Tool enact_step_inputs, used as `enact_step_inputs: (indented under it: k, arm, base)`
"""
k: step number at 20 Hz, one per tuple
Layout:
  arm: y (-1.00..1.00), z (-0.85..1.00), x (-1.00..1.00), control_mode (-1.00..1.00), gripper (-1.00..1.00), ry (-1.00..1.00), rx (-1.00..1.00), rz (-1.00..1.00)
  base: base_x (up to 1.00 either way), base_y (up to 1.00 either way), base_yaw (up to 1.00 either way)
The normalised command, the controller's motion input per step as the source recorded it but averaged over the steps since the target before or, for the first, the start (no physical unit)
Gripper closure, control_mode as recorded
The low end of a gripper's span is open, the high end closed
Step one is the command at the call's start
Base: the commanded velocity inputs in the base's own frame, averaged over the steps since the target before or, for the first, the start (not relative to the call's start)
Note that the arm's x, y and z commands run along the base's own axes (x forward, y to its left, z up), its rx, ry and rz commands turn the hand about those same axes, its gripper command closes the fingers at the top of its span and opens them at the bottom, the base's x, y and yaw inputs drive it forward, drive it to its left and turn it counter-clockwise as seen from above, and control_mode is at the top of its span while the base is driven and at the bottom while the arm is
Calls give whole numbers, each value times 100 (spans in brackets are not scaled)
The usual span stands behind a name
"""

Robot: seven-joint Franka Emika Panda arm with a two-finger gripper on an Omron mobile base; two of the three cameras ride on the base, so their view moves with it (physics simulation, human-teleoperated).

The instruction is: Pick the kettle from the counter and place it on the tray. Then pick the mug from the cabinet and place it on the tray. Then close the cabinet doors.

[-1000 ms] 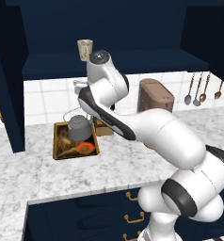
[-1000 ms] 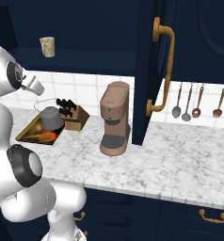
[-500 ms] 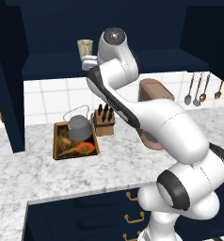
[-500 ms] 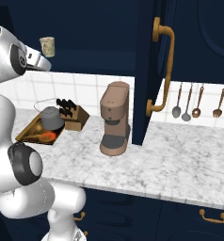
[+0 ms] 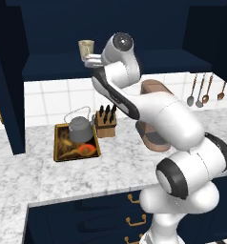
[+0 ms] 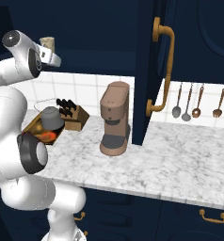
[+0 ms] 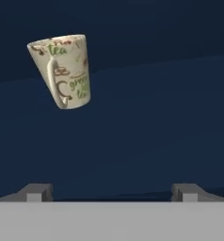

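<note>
Where veined counter (image 5: pixel 110 162) meets tile

The mug (image 7: pixel 63 69) reads "tea" and "green tea".

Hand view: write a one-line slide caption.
Open gripper faces a cream printed mug on the dark navy cabinet shelf.

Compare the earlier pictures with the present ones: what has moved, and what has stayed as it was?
The arm has swung up from over the tray to the cabinet shelf; its open gripper now faces the mug, holding nothing. The kettle stays on the tray, the mug stays on the shelf, and the cabinet doors stay open.
</note>
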Motion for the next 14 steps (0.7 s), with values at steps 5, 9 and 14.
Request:
enact_step_inputs:
  k: [5,9,14]
  arm:
    - [21,33,46,-100,-100,0,-2,4]
    - [19,22,23,-100,-100,0,-5,0]
    - [13,15,2,-100,-100,3,-8,0]
  base:
    - [0,0,0]
    - [0,0,0]
    - [0,0,0]
